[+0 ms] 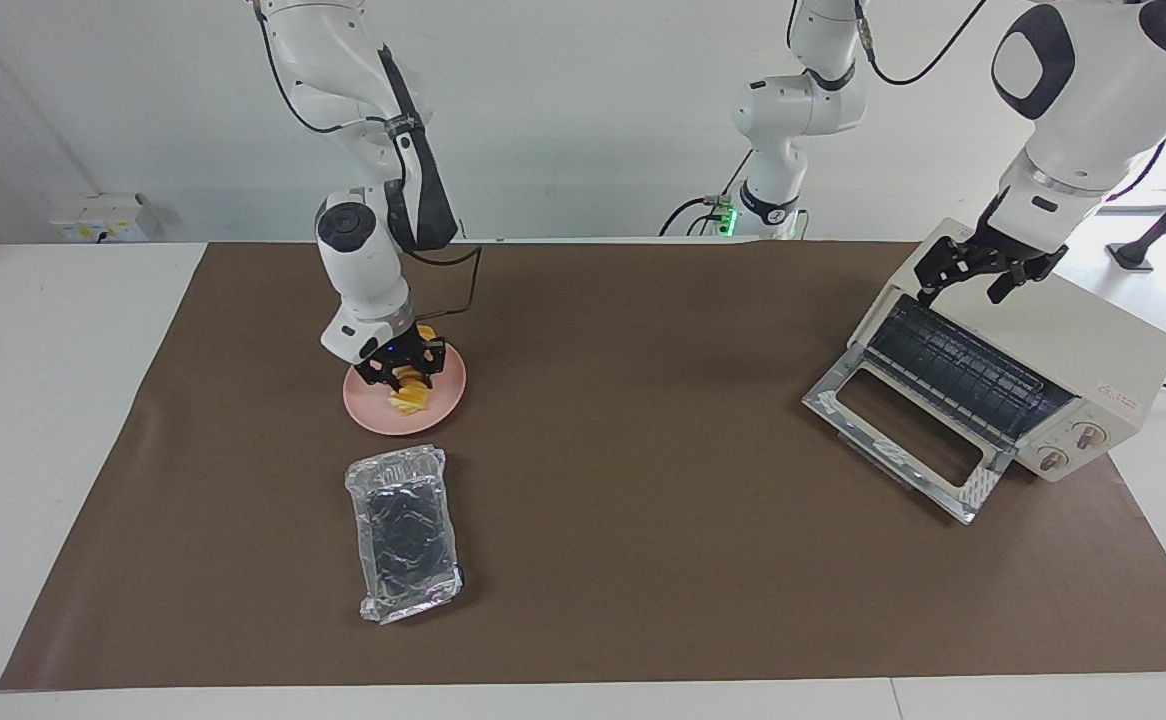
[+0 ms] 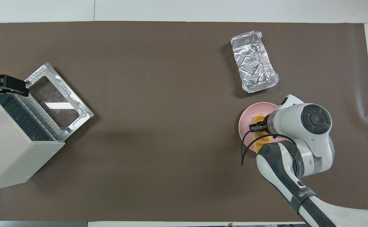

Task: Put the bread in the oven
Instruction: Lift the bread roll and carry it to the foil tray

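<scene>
Yellow-orange bread (image 1: 408, 392), pink plate (image 1: 446, 392), cream-white oven (image 1: 1063, 340).

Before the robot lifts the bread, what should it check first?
1. Right gripper is down on the bread: ok.
2. Fingers closed on the bread: ok, they pinch its sides.
3. Bread rests on the pink plate: ok.
4. Oven door dropped open, rack showing: ok.
5. Left gripper over the oven's top, open, out of the doorway: ok.
6. Foil tray off the way to the oven: ok.
</scene>
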`<control>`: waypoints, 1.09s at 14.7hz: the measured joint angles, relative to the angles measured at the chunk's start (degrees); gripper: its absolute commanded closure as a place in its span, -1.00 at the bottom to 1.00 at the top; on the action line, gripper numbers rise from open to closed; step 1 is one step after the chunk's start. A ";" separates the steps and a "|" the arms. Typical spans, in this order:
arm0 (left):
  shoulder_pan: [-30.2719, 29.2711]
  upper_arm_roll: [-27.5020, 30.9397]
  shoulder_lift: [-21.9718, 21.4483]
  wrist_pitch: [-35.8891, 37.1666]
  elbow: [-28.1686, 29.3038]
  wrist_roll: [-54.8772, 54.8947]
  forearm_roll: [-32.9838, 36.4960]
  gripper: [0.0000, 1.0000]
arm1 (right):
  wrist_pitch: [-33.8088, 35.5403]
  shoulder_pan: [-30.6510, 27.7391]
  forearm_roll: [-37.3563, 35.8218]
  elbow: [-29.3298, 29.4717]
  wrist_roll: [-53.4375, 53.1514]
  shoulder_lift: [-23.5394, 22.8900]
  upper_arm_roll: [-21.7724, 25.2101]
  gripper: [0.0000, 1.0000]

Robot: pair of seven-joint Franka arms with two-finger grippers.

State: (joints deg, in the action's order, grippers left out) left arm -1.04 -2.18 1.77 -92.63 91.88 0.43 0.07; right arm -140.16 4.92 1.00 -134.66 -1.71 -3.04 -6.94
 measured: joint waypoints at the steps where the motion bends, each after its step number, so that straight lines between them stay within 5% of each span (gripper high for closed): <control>1: 0.00 0.00 0.00 0.00 0.00 0.00 0.00 -1.00 | 0.86 0.01 0.00 0.67 0.00 -0.01 -0.02 1.00; 4: 0.00 0.00 0.00 0.00 0.00 0.00 0.00 -1.00 | 6.82 0.02 0.00 5.39 0.00 -0.18 -0.07 1.00; 9: 0.00 0.00 0.00 0.00 0.00 0.00 0.00 -1.00 | 17.27 0.00 0.00 21.25 0.08 -3.77 -0.05 1.00; 13: 0.00 0.00 0.00 0.00 0.00 0.00 0.00 -1.00 | 20.95 -0.25 0.00 33.80 2.15 -10.10 0.12 1.00; 16: 0.00 0.00 0.00 0.00 0.00 0.00 0.00 -1.00 | 26.68 -1.14 -0.04 46.33 4.28 -19.22 0.20 1.00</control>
State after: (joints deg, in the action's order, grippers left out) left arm -1.04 -2.18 1.77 -92.63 91.88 0.43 0.07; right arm -113.49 3.78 0.95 -88.33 2.56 -22.26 -6.74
